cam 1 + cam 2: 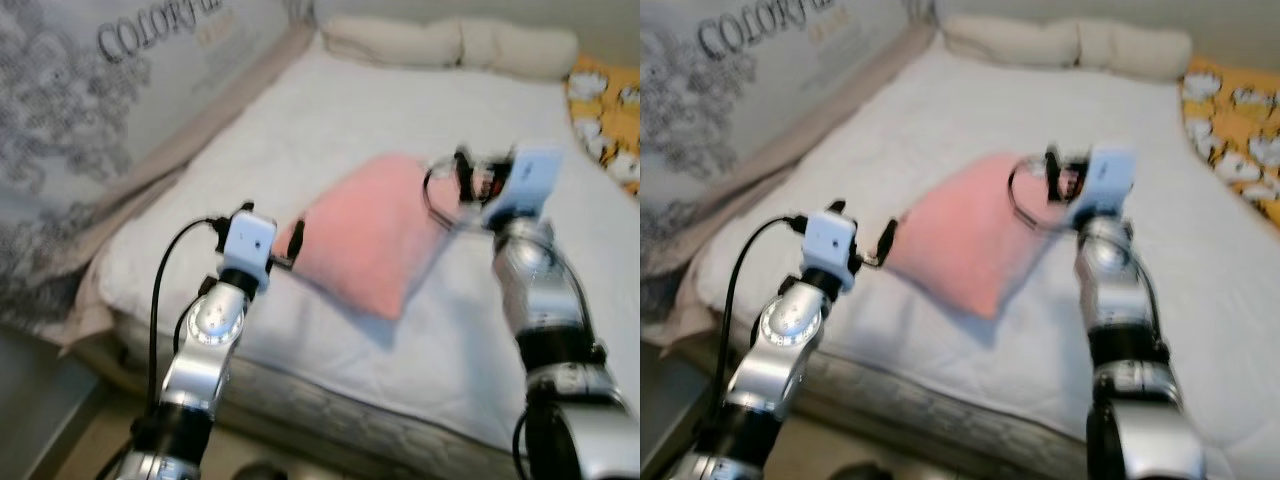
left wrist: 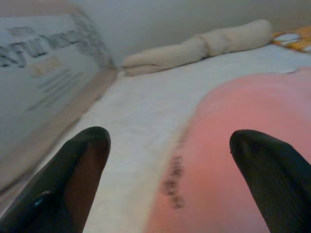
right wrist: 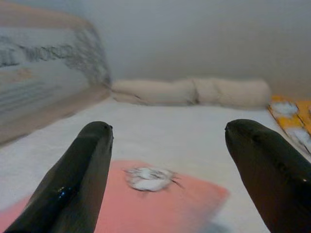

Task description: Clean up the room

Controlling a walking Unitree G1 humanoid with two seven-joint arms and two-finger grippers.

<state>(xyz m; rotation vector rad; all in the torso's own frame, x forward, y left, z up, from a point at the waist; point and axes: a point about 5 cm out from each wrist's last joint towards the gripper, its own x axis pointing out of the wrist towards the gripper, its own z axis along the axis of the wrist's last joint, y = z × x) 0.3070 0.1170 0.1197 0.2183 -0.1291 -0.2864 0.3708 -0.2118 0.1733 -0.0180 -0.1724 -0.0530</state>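
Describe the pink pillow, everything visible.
The pillow is pink, soft and fuzzy-looking, roughly square, lying flat and skewed on the white bed, one corner toward the foot edge. A small white patch shows on its top in the right wrist view, and dark printed marks near its edge in the left wrist view. The left hand is open at its left corner; the right hand is open at its far side. Contact unclear.

Head stereo pair looks forward and down over bed (image 1: 300, 150), pink pillow (image 1: 375, 235) mid-frame. Both wrist cameras sit low and close, facing along bed toward beige bolster (image 3: 194, 92), sharing pillow.
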